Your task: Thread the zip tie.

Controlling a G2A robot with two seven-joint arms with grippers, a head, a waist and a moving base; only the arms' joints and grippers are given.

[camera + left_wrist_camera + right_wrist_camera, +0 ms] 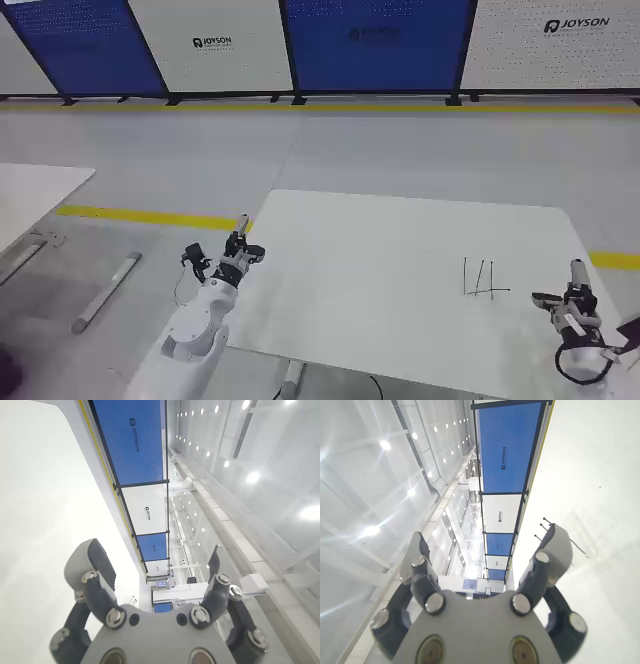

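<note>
While both arms hang at opposite edges of the white table (400, 250), the zip ties (480, 280), a small cluster of thin black strips, lie flat on its right half, three roughly side by side and another crossing their near ends. The right gripper (560, 287) sits near them by the table's right near corner, fingers spread and holding nothing. The left gripper (243, 238), at the left edge and well apart from the ties, is likewise spread and empty.
</note>
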